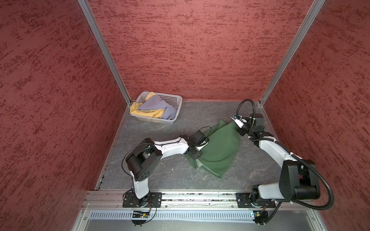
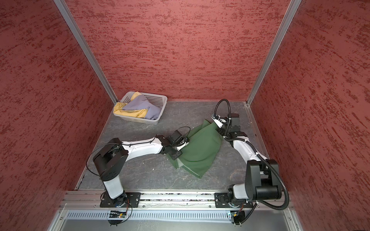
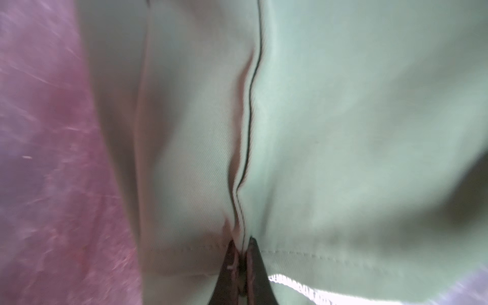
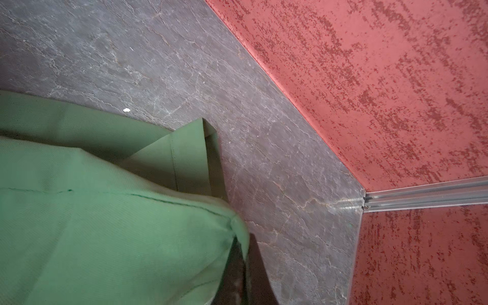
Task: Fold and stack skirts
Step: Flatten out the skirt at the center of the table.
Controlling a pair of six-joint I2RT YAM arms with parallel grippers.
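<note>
A dark green skirt (image 1: 218, 148) (image 2: 200, 150) lies rumpled on the grey table, between the two arms, in both top views. My left gripper (image 1: 201, 148) (image 3: 241, 241) is shut on its left edge, pinching a fold by a seam of the green skirt (image 3: 343, 132). At the far right corner of that skirt (image 4: 105, 224), my right gripper (image 1: 239, 130) (image 4: 244, 245) is shut on the cloth. The pale lavender-grey skirt (image 1: 154, 105) (image 2: 138, 104) and the mustard yellow skirt (image 1: 140, 112) (image 2: 124, 112) lie bunched together in the basket.
The white perforated basket (image 1: 172, 98) (image 2: 158, 98) stands in the table's far left corner. Red walls (image 1: 200, 50) close in three sides. The table's far right corner post (image 4: 422, 196) is close to my right gripper. A metal rail (image 1: 200, 198) runs along the front.
</note>
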